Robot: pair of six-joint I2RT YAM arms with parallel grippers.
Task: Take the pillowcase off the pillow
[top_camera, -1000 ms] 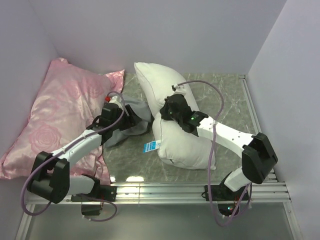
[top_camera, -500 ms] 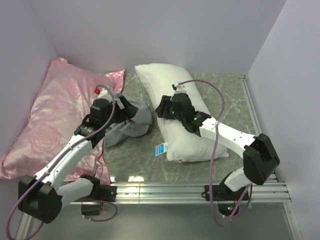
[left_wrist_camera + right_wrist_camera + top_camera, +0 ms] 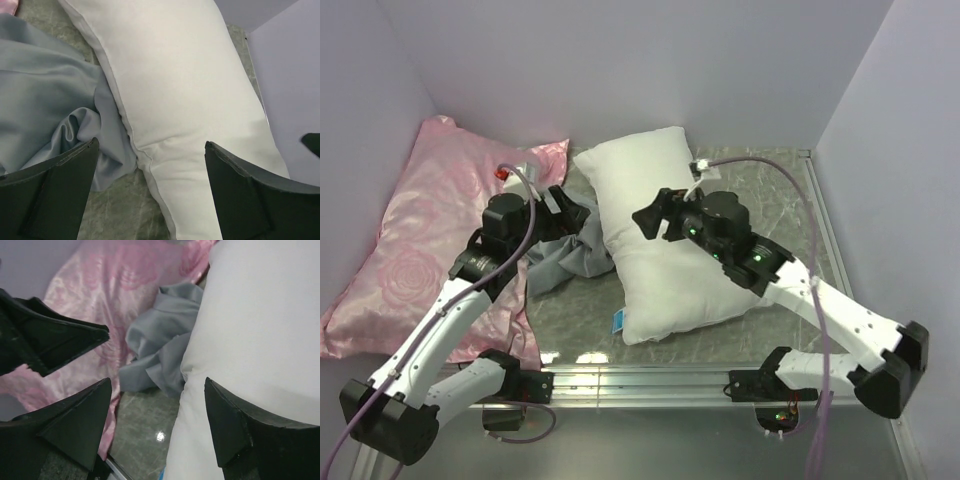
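The plain white pillow [image 3: 655,255] lies bare on the table, its blue tag [image 3: 618,320] at the near corner. The grey-blue pillowcase [image 3: 565,258] sits crumpled just left of it, touching its left edge. My left gripper [image 3: 576,212] hovers open above the pillowcase's far end; the left wrist view shows the pillowcase [image 3: 45,110] and pillow [image 3: 185,85] below, with nothing between the fingers [image 3: 65,185]. My right gripper [image 3: 655,222] hangs open over the pillow's left half. Under it, the right wrist view takes in the pillow [image 3: 260,330] and the pillowcase [image 3: 162,337].
A pink rose-patterned satin pillow [image 3: 430,230] fills the left side against the wall. Lilac walls close in the back and both sides. A metal rail [image 3: 700,378] runs along the near edge. Marbled tabletop [image 3: 770,200] shows right of the white pillow.
The right gripper went from shut on the pillow to open and lifted. The pillow now lies flat, shifted left and slightly toward the front. The left gripper opened wider and rose off the pillowcase.
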